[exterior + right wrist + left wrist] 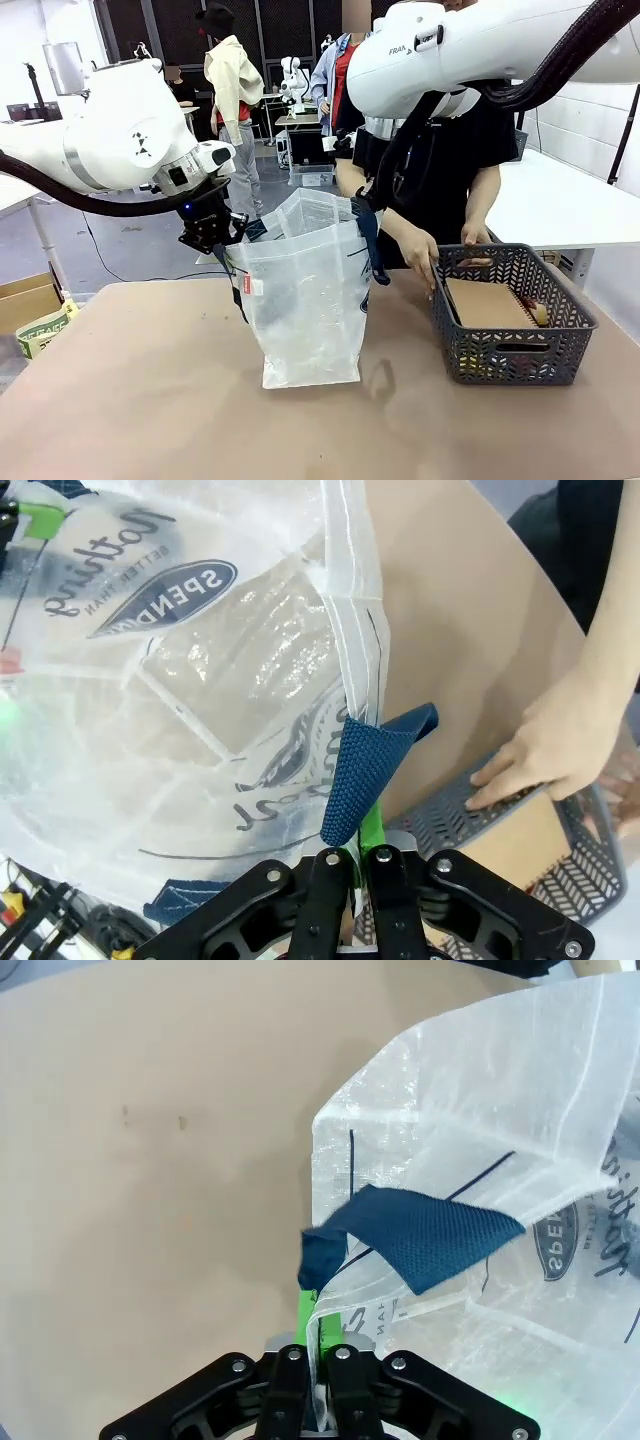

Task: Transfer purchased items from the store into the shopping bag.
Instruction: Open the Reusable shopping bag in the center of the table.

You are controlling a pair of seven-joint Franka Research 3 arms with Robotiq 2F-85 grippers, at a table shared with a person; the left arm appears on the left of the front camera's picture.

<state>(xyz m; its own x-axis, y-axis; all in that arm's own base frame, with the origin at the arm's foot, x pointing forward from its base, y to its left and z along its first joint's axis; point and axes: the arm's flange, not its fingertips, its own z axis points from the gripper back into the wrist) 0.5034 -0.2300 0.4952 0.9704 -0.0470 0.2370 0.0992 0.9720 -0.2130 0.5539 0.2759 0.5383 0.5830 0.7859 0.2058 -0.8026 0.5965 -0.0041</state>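
Right of the shopping bag [305, 300] | brown notebook [490, 303] lies lengthwise in basket [500, 360], person's hand [420, 255] nearest | left gripper [320, 1325] and right gripper [362, 845] each pinch the bag's rim.

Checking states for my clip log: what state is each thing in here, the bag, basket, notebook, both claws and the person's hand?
shopping bag: upright on the table, mouth held open.
left claw: shut on the bag's rim by a handle.
right claw: shut on the opposite rim.
basket: on the table, loaded.
brown notebook: lying in the basket.
person's hand: at the basket's rim.
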